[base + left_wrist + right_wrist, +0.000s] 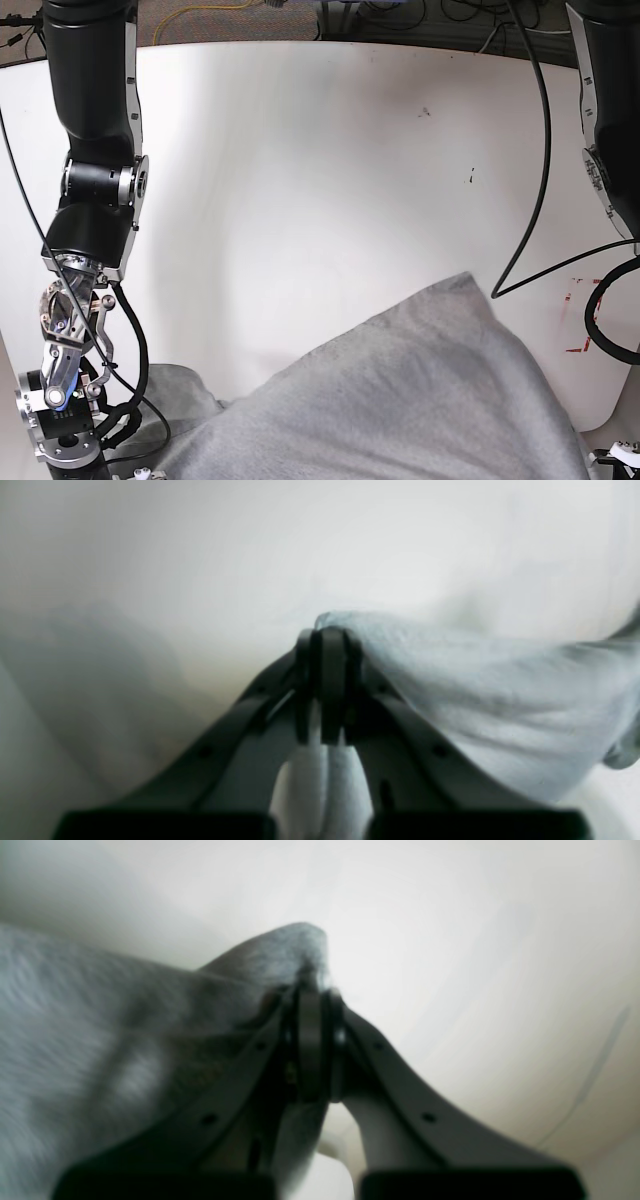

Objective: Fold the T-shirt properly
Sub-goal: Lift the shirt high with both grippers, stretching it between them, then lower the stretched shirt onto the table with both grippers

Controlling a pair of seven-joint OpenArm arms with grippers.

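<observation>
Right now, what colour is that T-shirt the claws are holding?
Plain heather grey; no print shows. The T-shirt shows best in the base view.

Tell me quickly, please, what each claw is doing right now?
Left claw: closed, pinching a fold of the T-shirt.
Right claw: closed, gripping an edge of the T-shirt.

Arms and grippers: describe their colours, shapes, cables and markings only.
The right arm has glossy black casings, silver joint rings and an exposed metal bracket at the wrist, with black cables looping alongside. The left arm is black too, trailing a thick black cable. The left gripper and right gripper both have dark, curved, tapering fingers dotted with small holes.
</observation>
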